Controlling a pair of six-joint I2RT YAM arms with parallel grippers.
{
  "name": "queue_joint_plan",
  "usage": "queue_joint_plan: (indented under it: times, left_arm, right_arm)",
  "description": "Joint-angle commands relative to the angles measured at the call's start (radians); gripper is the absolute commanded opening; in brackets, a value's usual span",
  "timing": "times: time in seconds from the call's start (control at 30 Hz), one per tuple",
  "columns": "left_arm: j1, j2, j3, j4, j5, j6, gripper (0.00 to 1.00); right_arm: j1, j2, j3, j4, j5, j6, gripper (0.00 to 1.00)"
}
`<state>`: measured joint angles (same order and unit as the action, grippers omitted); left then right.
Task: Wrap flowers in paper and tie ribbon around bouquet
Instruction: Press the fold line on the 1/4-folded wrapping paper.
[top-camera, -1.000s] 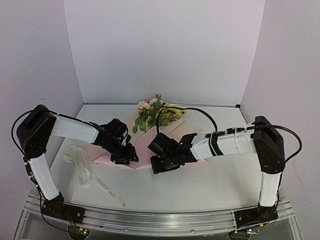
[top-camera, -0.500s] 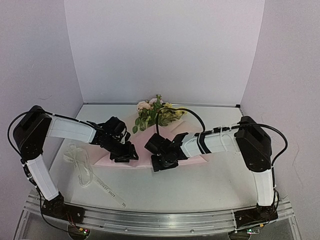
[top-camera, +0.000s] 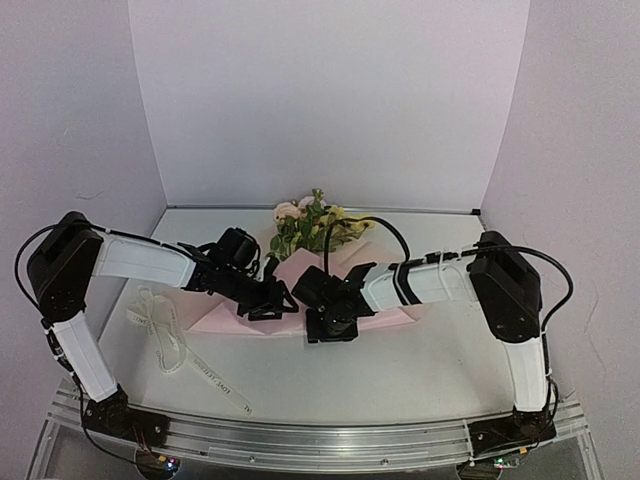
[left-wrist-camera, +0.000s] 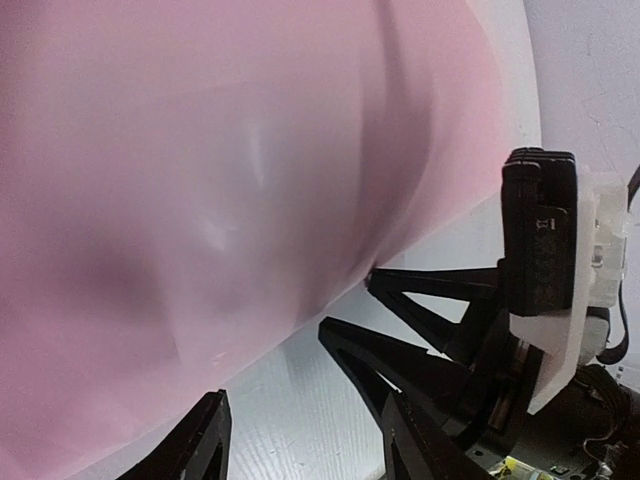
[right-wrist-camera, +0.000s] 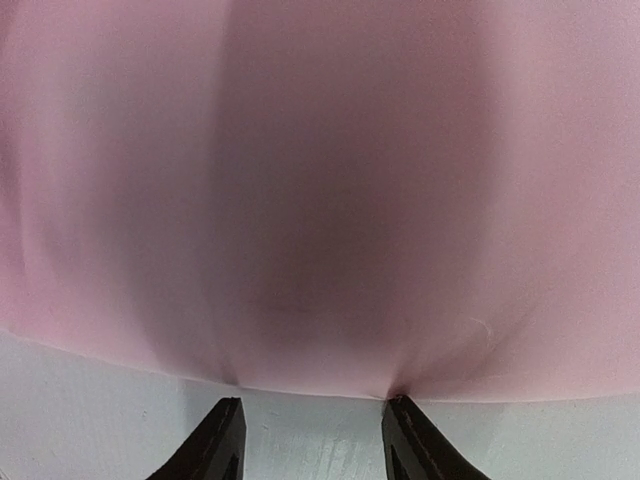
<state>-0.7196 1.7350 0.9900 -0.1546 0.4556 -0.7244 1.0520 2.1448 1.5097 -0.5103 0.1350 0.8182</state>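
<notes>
The flowers (top-camera: 308, 224) lie at the back middle of the table, blooms and leaves sticking out past the far end of the pink paper (top-camera: 222, 318). The paper (left-wrist-camera: 200, 180) covers the stems and fills most of both wrist views (right-wrist-camera: 320, 200). My left gripper (top-camera: 272, 302) and right gripper (top-camera: 330, 318) stand close together at the paper's near edge. Both are open with nothing between their fingers. In the left wrist view my left gripper (left-wrist-camera: 305, 425) faces the right gripper's fingers (left-wrist-camera: 420, 300). One fingertip of the right gripper (right-wrist-camera: 313, 430) touches the paper's edge. The ribbon (top-camera: 160, 332) lies loose at the left.
White walls close in the table at the back and both sides. A metal rail (top-camera: 320, 440) runs along the near edge by the arm bases. The ribbon's tail (top-camera: 222, 385) trails towards the front.
My left gripper has moved right along the paper's near edge, close to the right gripper. The right arm drew in to the left and has since held about still.
</notes>
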Motion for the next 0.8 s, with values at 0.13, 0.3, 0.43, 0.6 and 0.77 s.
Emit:
queue_joint_plan:
  times: [0.13, 0.3, 0.43, 0.6, 0.77]
  left_arm:
    - [-0.006, 0.106, 0.067, 0.122, 0.110, -0.025, 0.51]
    - [-0.006, 0.153, 0.098, 0.112, 0.103, -0.003, 0.51]
    - [-0.006, 0.185, 0.140, 0.060, 0.065, 0.018, 0.50]
    - [-0.006, 0.193, 0.160, 0.015, 0.029, 0.028, 0.50]
    - [-0.006, 0.208, 0.177, -0.009, 0.018, 0.038, 0.50]
  right_arm:
    - [-0.032, -0.026, -0.011, 0.008, -0.046, 0.103, 0.50]
    - [-0.054, -0.088, -0.059, 0.047, -0.067, 0.140, 0.50]
    - [-0.088, -0.148, -0.153, 0.114, -0.094, 0.183, 0.52]
    - [-0.124, -0.219, -0.245, 0.209, -0.158, 0.209, 0.51]
    - [-0.133, -0.258, -0.252, 0.255, -0.188, 0.208, 0.48]
